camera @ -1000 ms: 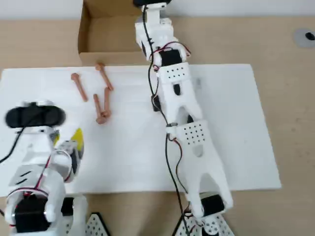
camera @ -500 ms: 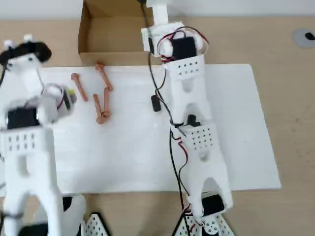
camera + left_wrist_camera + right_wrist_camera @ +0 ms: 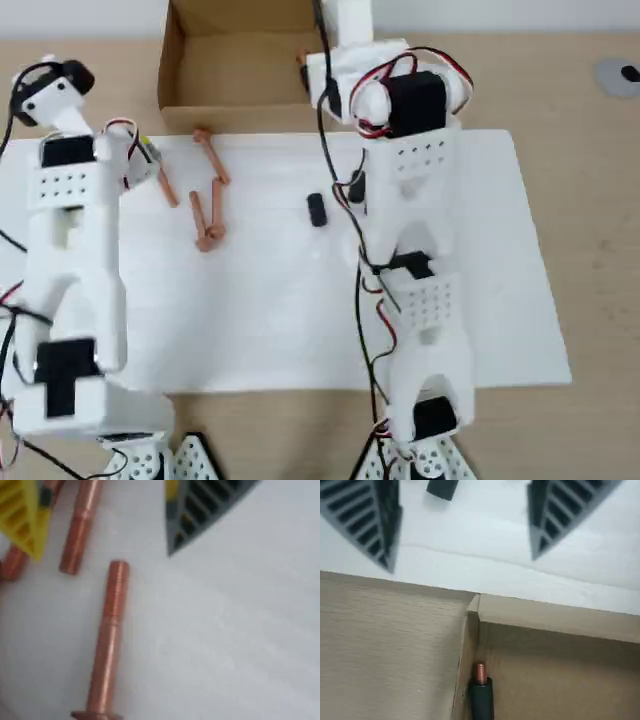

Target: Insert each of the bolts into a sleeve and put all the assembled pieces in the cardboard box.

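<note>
An assembled piece (image 3: 481,695) lay in the box (image 3: 545,615), the right gripper (image 3: 461,560) gaping empty above. The left gripper (image 3: 102,555), spread, probably needed to clamp a bolt (image 3: 111,635) next.

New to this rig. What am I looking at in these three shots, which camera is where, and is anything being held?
Two small white robot arms sit side by side at a table. The high view comes from a fixed camera that looks down on it. The other two views come from a camera on each arm's wrist. The left hand, which has one yellow finger, hangs open over loose copper bolts on a white sheet. The right hand is open above a corner of the cardboard box. Inside the box lies one assembled piece, a bolt in a black sleeve. A spare sleeve lies on the sheet. Neither hand holds anything.
</note>
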